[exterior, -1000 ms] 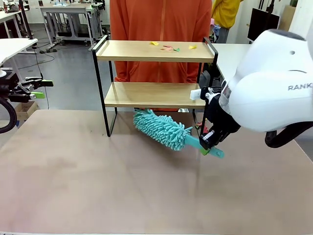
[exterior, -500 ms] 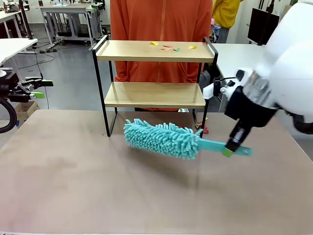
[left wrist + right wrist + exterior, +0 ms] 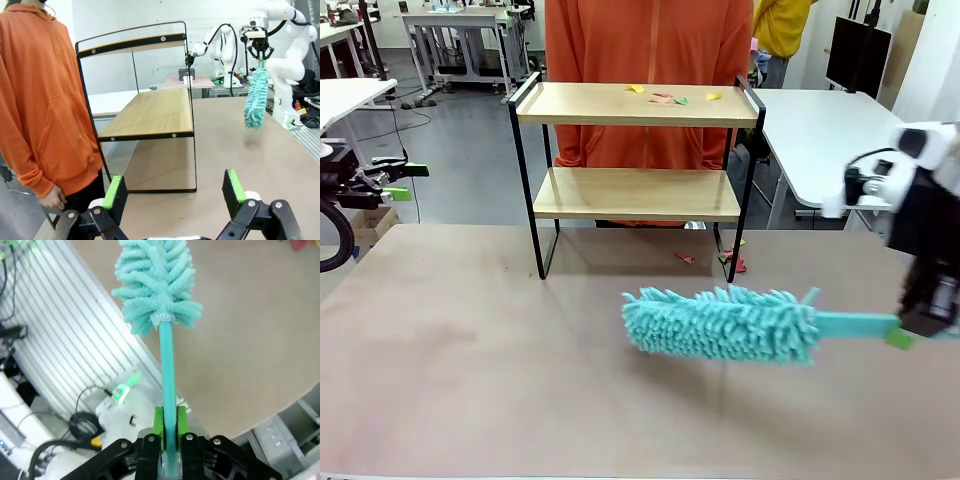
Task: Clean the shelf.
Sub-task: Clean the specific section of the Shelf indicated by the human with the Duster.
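The shelf [image 3: 635, 195] stands at the table's far side, with coloured paper scraps [image 3: 665, 97] on its top board. A teal fluffy duster [image 3: 720, 322] hangs level over the table, in front of the shelf and to its right. My right gripper [image 3: 912, 335] is shut on the duster's handle at the right edge. The right wrist view shows its green pads [image 3: 158, 421] clamped on the handle, with the duster head [image 3: 157, 280] beyond. My left gripper [image 3: 408, 181] stands open off the table's left side. In its wrist view, the left gripper [image 3: 174, 192] faces the shelf [image 3: 150, 112] end-on, with the duster [image 3: 256, 97] farther off.
A person in an orange hoodie [image 3: 650, 40] stands close behind the shelf, arms down. A few paper scraps [image 3: 730, 262] lie on the brown table by the shelf's right leg. A white table [image 3: 820, 130] stands at the back right.
My right arm has swung the duster out from under the shelf, to the right and toward the near side. The duster has turned level. The left arm has not moved.
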Action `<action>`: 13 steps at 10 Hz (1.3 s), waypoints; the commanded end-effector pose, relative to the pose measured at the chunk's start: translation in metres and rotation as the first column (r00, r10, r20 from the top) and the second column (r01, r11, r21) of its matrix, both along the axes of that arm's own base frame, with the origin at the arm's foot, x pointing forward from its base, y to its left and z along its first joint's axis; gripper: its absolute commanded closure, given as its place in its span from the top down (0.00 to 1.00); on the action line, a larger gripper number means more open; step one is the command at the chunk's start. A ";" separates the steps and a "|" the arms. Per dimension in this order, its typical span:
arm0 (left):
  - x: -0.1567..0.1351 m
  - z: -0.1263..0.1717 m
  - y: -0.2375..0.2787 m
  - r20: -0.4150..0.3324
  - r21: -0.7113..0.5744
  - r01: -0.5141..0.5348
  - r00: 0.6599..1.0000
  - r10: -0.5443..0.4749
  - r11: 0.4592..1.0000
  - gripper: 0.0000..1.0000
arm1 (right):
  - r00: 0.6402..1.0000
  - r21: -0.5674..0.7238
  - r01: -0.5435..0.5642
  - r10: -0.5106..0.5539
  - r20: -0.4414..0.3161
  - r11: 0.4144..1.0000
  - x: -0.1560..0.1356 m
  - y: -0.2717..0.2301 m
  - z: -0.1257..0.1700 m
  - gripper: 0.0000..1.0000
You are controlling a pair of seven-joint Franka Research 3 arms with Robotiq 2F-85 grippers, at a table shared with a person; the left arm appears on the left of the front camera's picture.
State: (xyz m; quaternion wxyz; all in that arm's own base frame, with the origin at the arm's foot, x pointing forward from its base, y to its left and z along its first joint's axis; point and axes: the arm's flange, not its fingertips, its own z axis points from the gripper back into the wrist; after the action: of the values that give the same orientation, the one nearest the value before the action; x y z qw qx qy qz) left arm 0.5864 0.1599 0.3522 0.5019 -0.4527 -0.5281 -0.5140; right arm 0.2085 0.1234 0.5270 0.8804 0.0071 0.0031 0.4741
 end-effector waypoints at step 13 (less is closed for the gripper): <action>-0.001 0.002 0.001 0.002 0.001 0.001 1.000 -0.001 1.000 1.00 | 0.999 -0.012 -0.013 0.012 -0.046 1.000 -0.017 -0.015 0.005 0.13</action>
State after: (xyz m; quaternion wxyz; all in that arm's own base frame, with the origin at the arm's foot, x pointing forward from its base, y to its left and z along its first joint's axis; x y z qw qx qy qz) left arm 0.5864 0.1599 0.3522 0.5019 -0.4527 -0.5281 -0.5140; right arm 0.1899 0.1077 0.5318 0.8770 0.0132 0.0283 0.4796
